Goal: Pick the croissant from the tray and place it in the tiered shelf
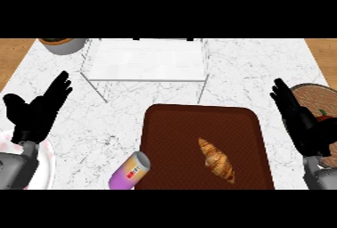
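Our white marble desk [99, 133] bears a brown tray [171, 133] between left hand [33, 118] and right hand [308, 128], a tiered shelf [145, 62] beyond both, and a purple can [129, 171] lying nearer the left hand.

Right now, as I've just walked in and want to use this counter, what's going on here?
Nothing is being handled yet. The croissant lies on the brown tray, right of its middle. The left hand at the view's left and the right hand at its right are both open, fingers up, holding nothing. The tiered shelf stands beyond the tray. A purple container lies at the tray's near left corner.
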You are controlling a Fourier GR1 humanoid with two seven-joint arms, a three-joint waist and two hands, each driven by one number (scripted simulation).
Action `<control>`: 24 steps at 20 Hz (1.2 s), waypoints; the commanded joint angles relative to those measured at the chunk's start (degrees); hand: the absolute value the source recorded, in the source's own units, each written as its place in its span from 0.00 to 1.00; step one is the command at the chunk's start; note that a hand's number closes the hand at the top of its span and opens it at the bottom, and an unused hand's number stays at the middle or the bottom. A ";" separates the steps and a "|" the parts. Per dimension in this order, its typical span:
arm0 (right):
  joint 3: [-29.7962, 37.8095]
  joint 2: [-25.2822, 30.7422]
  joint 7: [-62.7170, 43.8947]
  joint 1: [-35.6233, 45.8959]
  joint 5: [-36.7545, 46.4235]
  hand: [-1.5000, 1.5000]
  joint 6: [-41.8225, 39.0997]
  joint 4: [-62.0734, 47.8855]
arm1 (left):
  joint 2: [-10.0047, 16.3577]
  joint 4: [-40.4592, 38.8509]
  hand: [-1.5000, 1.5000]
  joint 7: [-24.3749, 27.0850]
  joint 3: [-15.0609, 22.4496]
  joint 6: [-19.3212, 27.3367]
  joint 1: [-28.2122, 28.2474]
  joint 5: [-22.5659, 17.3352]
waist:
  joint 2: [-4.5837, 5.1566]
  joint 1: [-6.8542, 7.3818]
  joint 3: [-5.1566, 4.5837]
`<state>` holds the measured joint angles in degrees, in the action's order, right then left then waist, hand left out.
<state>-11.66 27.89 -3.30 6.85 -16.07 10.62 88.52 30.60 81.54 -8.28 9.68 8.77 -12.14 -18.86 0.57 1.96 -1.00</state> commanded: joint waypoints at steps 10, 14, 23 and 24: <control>5.97 8.80 17.12 5.97 4.26 1.00 -15.80 -22.42 | -10.29 -9.11 0.50 -2.78 1.94 1.39 7.29 -2.50 | 0.05 -0.73 1.09; 4.92 7.03 33.57 4.77 7.21 0.00 -23.24 -30.66 | -8.98 -2.09 0.50 -5.61 0.95 2.68 9.85 -2.32 | -0.38 -0.93 1.12; 2.38 17.20 27.27 1.23 7.02 0.00 -38.83 -12.81 | -10.27 -4.33 0.50 -4.40 -0.77 1.55 10.72 -1.69 | -0.86 -2.47 0.95; 2.16 18.41 21.83 2.52 5.56 0.00 -40.37 -9.99 | -9.57 -6.80 0.50 -3.94 -2.36 0.48 9.71 -2.58 | -0.86 -2.62 0.90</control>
<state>-9.02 42.91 24.24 11.16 -9.20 -25.28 70.08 20.90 75.23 -12.06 8.94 9.58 -3.00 -20.91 -0.10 -0.13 -0.02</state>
